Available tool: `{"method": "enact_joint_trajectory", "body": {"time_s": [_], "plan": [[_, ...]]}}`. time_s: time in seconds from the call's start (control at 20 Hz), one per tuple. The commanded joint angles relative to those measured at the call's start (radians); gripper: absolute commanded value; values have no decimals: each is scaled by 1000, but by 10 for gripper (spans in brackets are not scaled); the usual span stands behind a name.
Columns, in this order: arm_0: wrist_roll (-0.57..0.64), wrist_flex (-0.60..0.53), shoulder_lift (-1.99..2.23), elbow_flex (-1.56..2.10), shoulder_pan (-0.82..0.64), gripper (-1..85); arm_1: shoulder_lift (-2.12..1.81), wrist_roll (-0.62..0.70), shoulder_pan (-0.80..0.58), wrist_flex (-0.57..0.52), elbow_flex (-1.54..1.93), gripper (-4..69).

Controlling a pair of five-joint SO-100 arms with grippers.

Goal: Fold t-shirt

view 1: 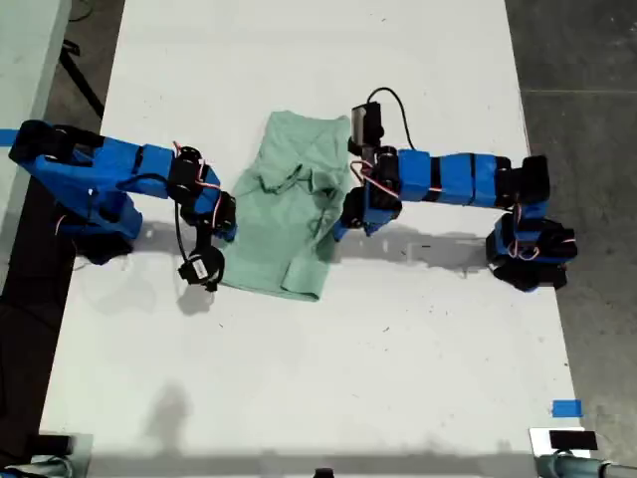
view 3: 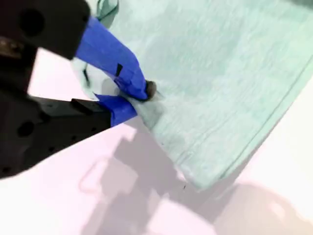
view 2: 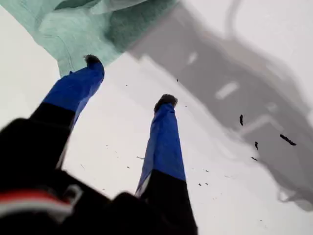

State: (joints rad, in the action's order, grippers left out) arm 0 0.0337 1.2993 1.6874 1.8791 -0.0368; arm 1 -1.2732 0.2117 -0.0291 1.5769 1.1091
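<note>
On the bench [view 1: 299, 398]: the t-shirt [view 1: 294, 204] lies mid-bench between the two arms, already partly doubled over and rumpled, one sleeve bunched near its middle.
My first hand [view 2: 128, 81]: fingers apart and empty over bare bench, one tip just at the cloth's edge [view 2: 73, 34]; in the exterior view this looks to be the arm on the right.
My second hand [view 3: 139, 98]: clamped on a pinch of the shirt's edge [view 3: 195, 98], near a hemmed corner.
Handling: soft, light, limp cloth; it will sag and drag rather than hold a shape, and thin layers may slip apart.
Where to grip: at hems or corners, pinching all layers together, both hands lifting evenly.
</note>
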Motion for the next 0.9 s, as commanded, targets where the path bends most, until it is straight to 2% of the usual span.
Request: {"method": "enact_joint_trajectory", "body": {"time_s": [0.0,0.2,0.35,0.4,0.45,0.5,0.65,0.85], "plan": [[31,-17,-135,-232,44,0,-98,-15,17,-8,-3,261],[74,-21,-370,-518,72,0,-103,-25,25,-6,-2,260],[107,-12,-420,-552,55,22,-107,-34,29,-5,8,260],[153,-2,-416,-577,57,248,-107,-34,31,-5,12,260],[184,26,-402,-617,64,362,-109,-35,31,-6,17,260],[199,40,-374,-641,67,383,-109,-35,31,-8,18,260],[225,48,-272,-635,48,387,-109,-34,29,-11,21,260],[219,75,-138,-492,15,346,-126,-51,32,-11,57,260]]}}
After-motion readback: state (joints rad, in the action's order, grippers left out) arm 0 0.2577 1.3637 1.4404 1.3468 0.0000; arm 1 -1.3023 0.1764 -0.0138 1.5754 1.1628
